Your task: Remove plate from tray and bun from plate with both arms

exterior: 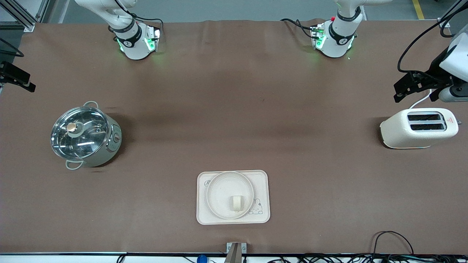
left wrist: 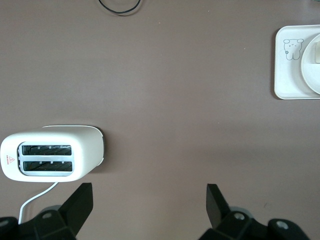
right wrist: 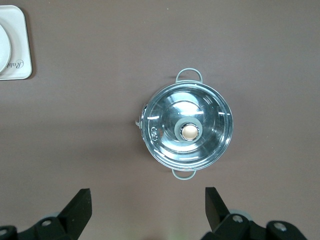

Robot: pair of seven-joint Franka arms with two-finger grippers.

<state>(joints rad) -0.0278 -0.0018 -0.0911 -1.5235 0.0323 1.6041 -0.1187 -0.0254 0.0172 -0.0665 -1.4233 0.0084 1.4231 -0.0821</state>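
Observation:
The round cream plate [exterior: 222, 190] lies on the rectangular rabbit tray [exterior: 261, 181] near the front camera's edge of the table. The small pale bun [exterior: 236, 203] sits on the plate. My left gripper [exterior: 402, 91] is open and empty, up over the table by the toaster at the left arm's end. My right gripper [exterior: 22, 81] is open and empty, up at the right arm's end by the pot. The left wrist view shows its open gripper [left wrist: 149, 200], the tray [left wrist: 287, 75], the plate's edge [left wrist: 312, 80] and the bun [left wrist: 316, 52]. The right wrist view shows its open gripper [right wrist: 148, 200].
A cream toaster [exterior: 418, 128] stands at the left arm's end and also shows in the left wrist view [left wrist: 50, 155]. A steel pot with a glass lid [exterior: 85, 134] stands at the right arm's end and shows in the right wrist view [right wrist: 187, 130]. Cables lie along the front edge.

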